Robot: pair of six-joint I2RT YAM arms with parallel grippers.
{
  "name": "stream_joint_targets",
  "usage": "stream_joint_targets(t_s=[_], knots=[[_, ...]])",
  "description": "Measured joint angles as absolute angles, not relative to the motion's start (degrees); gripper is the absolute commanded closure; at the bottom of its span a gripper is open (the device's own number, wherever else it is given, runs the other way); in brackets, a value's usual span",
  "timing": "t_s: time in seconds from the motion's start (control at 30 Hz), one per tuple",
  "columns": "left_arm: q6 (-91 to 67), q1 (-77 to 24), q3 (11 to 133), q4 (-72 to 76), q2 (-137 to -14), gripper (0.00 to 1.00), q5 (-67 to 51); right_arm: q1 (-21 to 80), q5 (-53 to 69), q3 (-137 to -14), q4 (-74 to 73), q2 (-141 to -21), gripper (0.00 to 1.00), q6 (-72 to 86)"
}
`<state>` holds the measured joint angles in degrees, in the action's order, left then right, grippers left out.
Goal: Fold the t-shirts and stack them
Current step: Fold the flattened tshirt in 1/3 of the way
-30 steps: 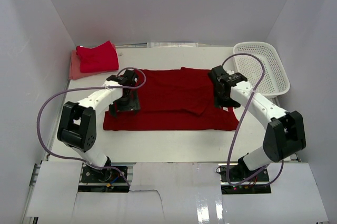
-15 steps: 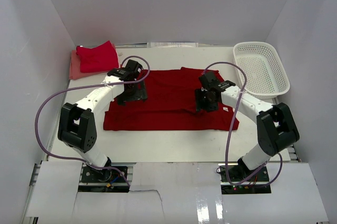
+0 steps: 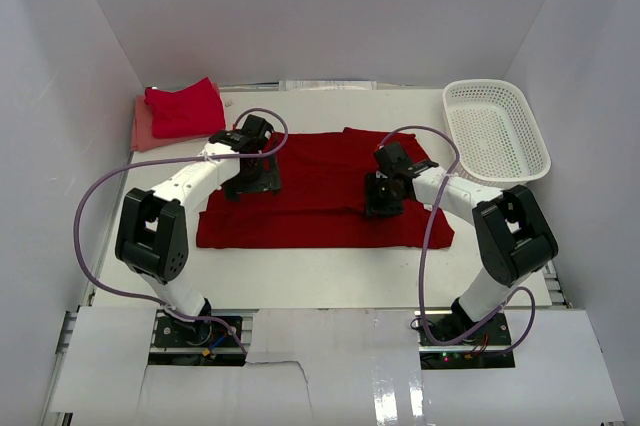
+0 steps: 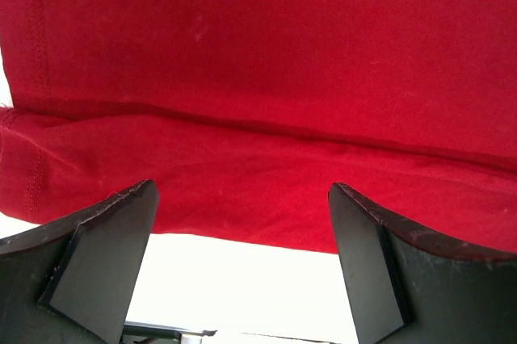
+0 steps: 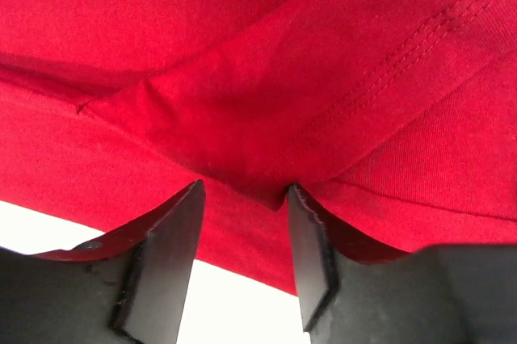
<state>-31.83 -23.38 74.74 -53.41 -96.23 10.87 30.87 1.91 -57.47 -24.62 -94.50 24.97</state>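
Item: red shirt (image 3: 320, 196), laid flat mid-table (image 3: 320, 271), partly folded lengthwise.
Stack (image 3: 185, 109): folded red on pink, far left corner.
Basket (image 3: 497, 131): white, far right corner, well apart from the shirt.
Left gripper (image 4: 242, 199): fingers spread wide, over the shirt's left part, holding nothing.
Right gripper (image 5: 242, 190): jaws partway apart, straddling a folded corner on the shirt's right part. They do not grip it yet.

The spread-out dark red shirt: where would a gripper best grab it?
Probably at the pointed corner of its folded-over flap, coming down from above: the shirt lies flat on the table, and only that raised edge offers something to pinch.
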Motion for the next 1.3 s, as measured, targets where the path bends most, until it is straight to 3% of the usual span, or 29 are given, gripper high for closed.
stream_joint_targets(t_s=[0.13, 0.5, 0.57, 0.6, 0.7, 0.73, 0.77, 0.97, 1.3], knots=[[-31.7, -23.4, 74.7, -53.2, -97.1, 0.02, 10.9, 30.9, 1.7, -57.5, -23.9, -95.4, 0.75, 25.0], [-31.5, -23.4, 74.7, -52.2, -97.3, 0.02, 10.6, 30.9, 0.9, -65.4, -26.1, -98.2, 0.81, 23.7], [-31.5, -23.4, 74.7, -52.2, -97.3, 0.02, 10.5, 30.9, 1.0, -70.4, -26.5, -100.4, 0.76, 22.7], [-31.5, -23.4, 74.7, -52.2, -97.3, 0.02, 10.5, 30.9, 1.2, -72.6, -26.4, -101.7, 0.59, 22.0], [-31.5, -23.4, 74.5, -52.2, -97.3, 0.02, 10.4, 30.9, 2.1, -79.7, -26.0, -106.5, 0.46, 19.8], [-31.5, -23.4, 74.4, -52.1, -97.3, 0.02, 10.4, 30.9, 2.4, -82.2, -25.6, -108.7, 0.27, 18.8], [-31.5, -23.4, 74.3, -52.1, -97.3, 0.02, 10.4, 31.0, 2.5, -83.4, -25.2, -109.9, 0.22, 18.6], [-31.5, -23.7, 73.3, -51.8, -97.7, 0.02, 10.1, 31.4, 3.6, -79.8, -20.1, -109.9, 0.20, 15.9], [-30.4, -23.8, 75.5, -51.9, -99.9, 0.02, 9.1, 31.6, 0.1, -71.7, -17.6, -96.2, 0.22, 12.8]])
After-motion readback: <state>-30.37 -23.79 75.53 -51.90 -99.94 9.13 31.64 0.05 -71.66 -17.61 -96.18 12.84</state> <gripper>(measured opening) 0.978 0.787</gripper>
